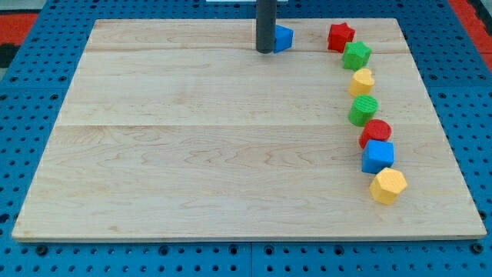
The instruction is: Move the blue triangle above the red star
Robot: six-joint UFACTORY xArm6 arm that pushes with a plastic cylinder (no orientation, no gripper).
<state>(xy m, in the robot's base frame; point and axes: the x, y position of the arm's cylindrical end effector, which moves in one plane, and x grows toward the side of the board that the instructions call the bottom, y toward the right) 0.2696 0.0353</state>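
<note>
Nearest the view's bottom, a yellow hexagon (388, 185) touches a blue cube (377, 156). Beyond them a red cylinder (376, 131), a green cylinder (364, 109), a yellow heart (362, 81) and a green star (356, 55) curve up the right of the pale wooden surface (192, 154), which lies on a blue pegboard (477, 115). At the far edge stands the red star (340, 37). Left of it – well apart – the blue triangle (284, 38) touches my upright dark rod; my tip (265, 51) rests just left of it. No pincer here.
</note>
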